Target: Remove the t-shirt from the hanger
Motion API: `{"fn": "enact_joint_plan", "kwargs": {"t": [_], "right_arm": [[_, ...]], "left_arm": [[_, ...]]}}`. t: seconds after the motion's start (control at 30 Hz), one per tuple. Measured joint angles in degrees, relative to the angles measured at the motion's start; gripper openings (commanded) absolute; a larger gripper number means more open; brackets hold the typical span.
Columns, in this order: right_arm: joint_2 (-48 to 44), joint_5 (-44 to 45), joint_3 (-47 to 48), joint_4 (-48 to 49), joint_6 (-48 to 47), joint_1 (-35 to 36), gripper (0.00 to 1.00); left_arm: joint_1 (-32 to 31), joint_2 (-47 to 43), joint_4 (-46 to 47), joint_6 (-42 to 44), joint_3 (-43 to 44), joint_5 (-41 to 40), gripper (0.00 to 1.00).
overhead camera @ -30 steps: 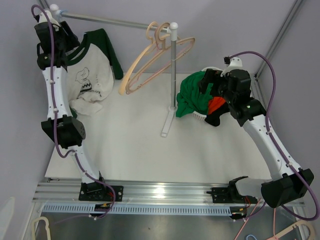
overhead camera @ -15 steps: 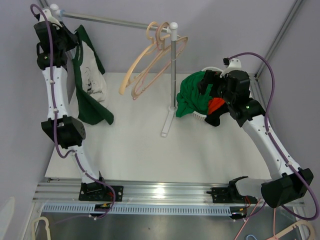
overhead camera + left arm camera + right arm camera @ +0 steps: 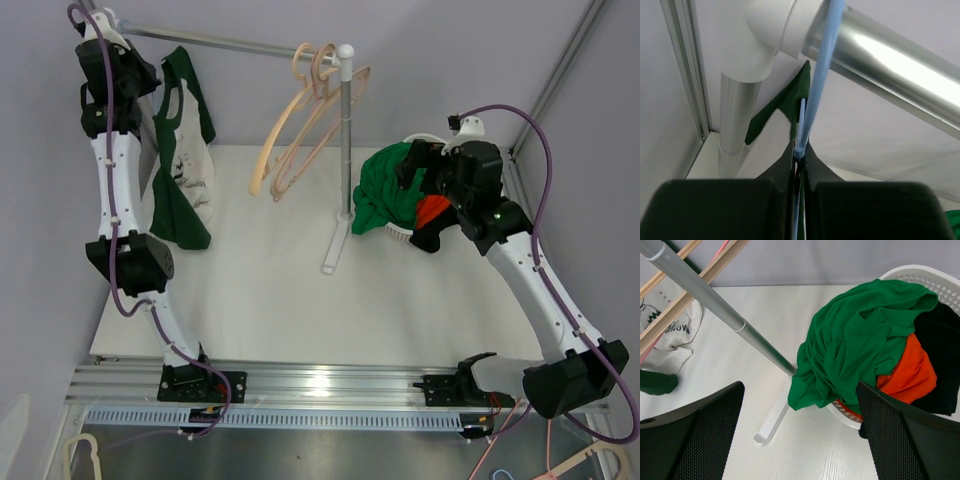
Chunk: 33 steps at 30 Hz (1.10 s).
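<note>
A white t-shirt [image 3: 185,160] with green sleeves and collar hangs edge-on from the left end of the metal rail [image 3: 230,42]. Its thin light-blue hanger [image 3: 815,90] hooks over the rail [image 3: 890,55], with a bit of green collar [image 3: 792,102] just below. My left gripper [image 3: 800,155] is raised to the rail [image 3: 125,70] and is shut on the blue hanger's wire. Over at the right, my right gripper [image 3: 800,440] hovers open and empty above the table, beside the laundry basket. The shirt's white hem [image 3: 670,335] shows at the left of the right wrist view.
Bare wooden hangers [image 3: 300,130] dangle from the rail's right end by the rack post [image 3: 343,140], whose foot [image 3: 333,250] lies on the table. A white basket [image 3: 930,277] at the right holds green [image 3: 860,345], orange and black garments.
My left gripper has closed on the blue hanger. The t-shirt has turned from facing the camera to edge-on and shifted along the rail. The wooden hangers have swung slightly. The right arm is still.
</note>
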Motion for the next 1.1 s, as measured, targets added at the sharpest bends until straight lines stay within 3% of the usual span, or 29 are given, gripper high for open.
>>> {"fn": "enact_joint_plan", "kwargs": {"t": [0.63, 1.1], "right_arm": [[-1.03, -1.97, 0.0, -0.09, 0.31, 0.0, 0.98], [-4.61, -3.08, -0.96, -1.18, 0.63, 2.12, 0.98]], "left_arm": [[-5.07, -1.07, 4.63, 1.66, 0.02, 1.29, 0.01], [-5.86, -11.89, 4.98, -0.72, -5.14, 3.02, 0.01]]}}
